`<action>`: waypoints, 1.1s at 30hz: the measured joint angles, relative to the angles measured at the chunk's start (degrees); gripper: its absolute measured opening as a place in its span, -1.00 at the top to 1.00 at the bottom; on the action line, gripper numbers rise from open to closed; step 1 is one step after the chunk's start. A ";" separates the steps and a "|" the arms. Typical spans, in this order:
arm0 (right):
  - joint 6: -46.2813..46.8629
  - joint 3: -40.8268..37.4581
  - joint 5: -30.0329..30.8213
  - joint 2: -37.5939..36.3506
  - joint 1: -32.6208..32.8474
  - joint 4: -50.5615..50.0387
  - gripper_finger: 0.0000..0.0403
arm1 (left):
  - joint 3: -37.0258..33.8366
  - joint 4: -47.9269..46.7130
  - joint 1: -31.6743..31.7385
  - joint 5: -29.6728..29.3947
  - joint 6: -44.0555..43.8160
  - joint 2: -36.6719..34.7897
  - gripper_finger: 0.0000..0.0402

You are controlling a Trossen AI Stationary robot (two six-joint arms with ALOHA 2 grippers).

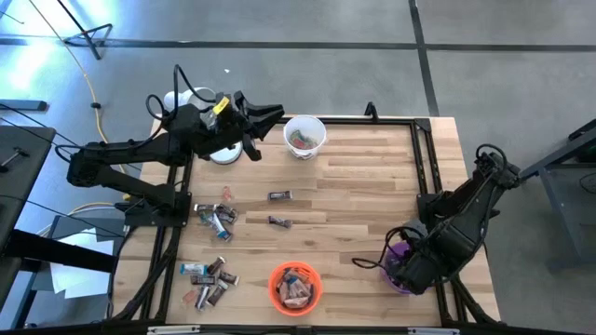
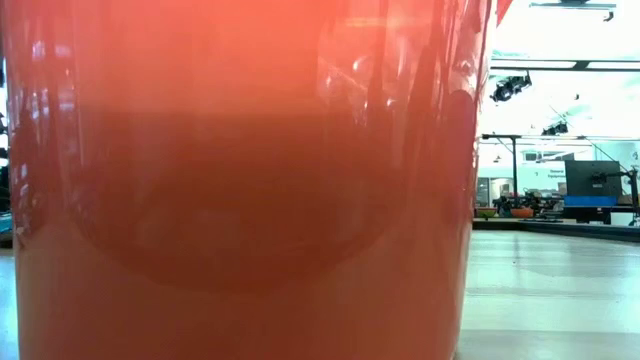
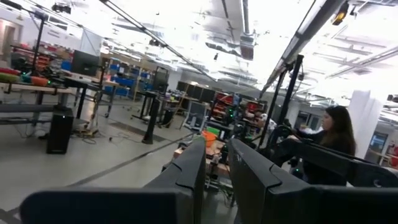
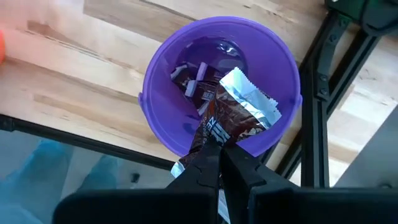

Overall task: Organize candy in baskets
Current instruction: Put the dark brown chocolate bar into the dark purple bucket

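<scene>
Hanging over the purple basket [image 4: 221, 87] at the bench's [image 1: 363, 186] four o'clock, the right pincer [image 4: 219, 149] was clenched on a brown bar [image 4: 230, 115]. Letting go squarely above the opening looked best (not over the rim). The bar's long axis ran pincer to basket, silver end leading. Whether the left pincer [image 3: 214, 171], raised near the white basket [image 1: 304, 136], gripped anything I could not tell.

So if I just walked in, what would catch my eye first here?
Probably the right gripper, shut on a brown candy bar right over the purple basket at the table's right edge. Next, the orange basket at the near edge, full of candy, with loose candy scattered on the table's left half. The left gripper hangs raised beside the white basket at the far edge.
</scene>
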 joint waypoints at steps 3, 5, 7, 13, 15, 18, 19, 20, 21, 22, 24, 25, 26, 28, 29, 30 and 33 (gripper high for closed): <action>-1.39 0.00 -0.08 0.00 0.49 0.01 1.00 | 0.00 -0.02 0.00 -0.03 0.00 -0.02 0.72; -3.36 0.00 -0.10 0.00 0.81 -0.01 1.00 | 0.00 -0.14 0.00 0.06 0.02 -0.02 0.72; -5.89 0.00 -0.15 0.00 0.84 -0.02 0.99 | 0.00 -0.30 0.00 0.68 0.02 -0.02 0.72; -11.59 0.00 -0.19 0.00 0.81 0.27 0.70 | 0.05 -0.83 0.00 1.00 1.44 -0.52 0.72; -12.31 0.00 -0.19 0.00 0.81 0.11 0.54 | 0.07 -1.19 0.00 1.02 1.46 -0.79 0.72; -12.06 -0.02 -0.21 0.00 0.81 -0.02 0.33 | 0.07 -0.88 0.00 1.04 1.49 -1.21 0.72; -11.95 -0.02 -0.35 0.00 0.81 -0.02 0.27 | 0.07 -1.21 0.00 1.04 1.49 -1.58 0.72; -11.77 -0.02 -0.52 0.00 0.81 -0.02 0.23 | 0.04 -1.68 0.00 1.03 1.56 -1.88 0.72; -11.63 -0.02 -0.53 0.00 0.81 -0.02 0.20 | 0.07 -1.64 0.00 1.02 1.73 -2.05 0.72; -11.63 -0.02 -0.52 0.00 0.60 -0.02 0.18 | 0.07 -1.80 0.00 1.04 2.03 -2.30 0.72; -11.65 -0.02 -0.19 0.00 -0.11 -0.04 0.17 | 0.07 -2.77 0.00 1.00 2.34 -2.85 0.72; -12.02 -0.02 0.48 0.00 -0.58 -0.02 0.17 | 0.07 -2.77 0.00 0.75 2.44 -3.02 0.72; -12.82 -0.02 1.88 0.00 -1.15 -0.02 0.17 | 0.07 -3.09 0.00 0.58 2.45 -3.27 0.72; -15.82 -0.02 5.90 0.00 -2.66 -0.02 0.19 | 0.07 -4.61 0.07 0.53 2.45 -3.67 0.72; -17.81 -0.02 8.45 0.00 -3.50 -0.02 0.21 | 0.07 -5.44 0.09 0.51 2.44 -3.69 0.72; -19.98 -0.02 10.90 0.00 -4.41 -0.02 0.22 | 0.07 -6.63 0.09 0.49 2.16 -3.69 0.72; -28.32 -0.02 19.08 0.31 -7.51 -0.04 0.26 | 0.07 -11.22 0.09 0.47 0.44 -3.61 0.72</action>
